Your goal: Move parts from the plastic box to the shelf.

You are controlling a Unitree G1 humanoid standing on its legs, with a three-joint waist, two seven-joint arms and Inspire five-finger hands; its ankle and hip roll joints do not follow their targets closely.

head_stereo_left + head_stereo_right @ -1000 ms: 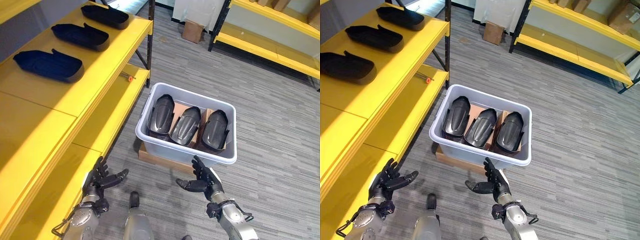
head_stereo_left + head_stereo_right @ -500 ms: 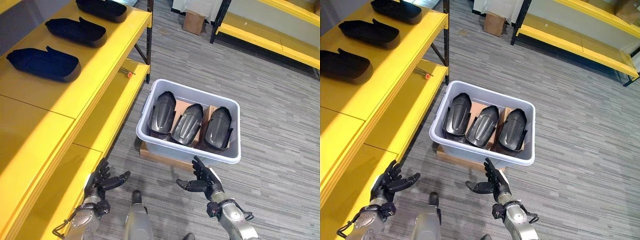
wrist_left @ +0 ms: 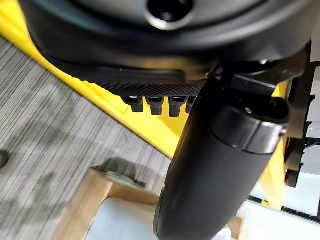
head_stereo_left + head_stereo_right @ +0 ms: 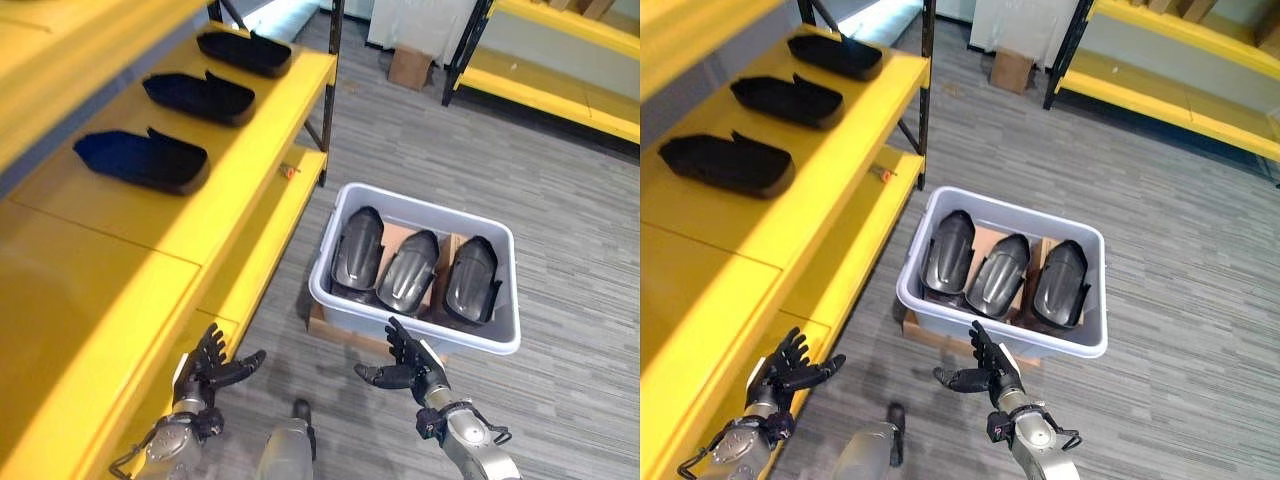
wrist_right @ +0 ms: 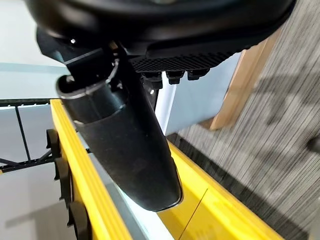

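Grey striped carpet runs under everything you see from the left eye: the plastic box (image 4: 420, 262) sits on a brown base beside the yellow shelf (image 4: 200, 200), three dark parts (image 4: 357, 248) standing side by side inside. Three more parts (image 4: 140, 160) lie along the shelf. Your right eye view puts the left hand (image 4: 788, 368) low by the shelf, fingers spread and empty, and the right hand (image 4: 985, 368) just short of the box, fingers apart, holding nothing.
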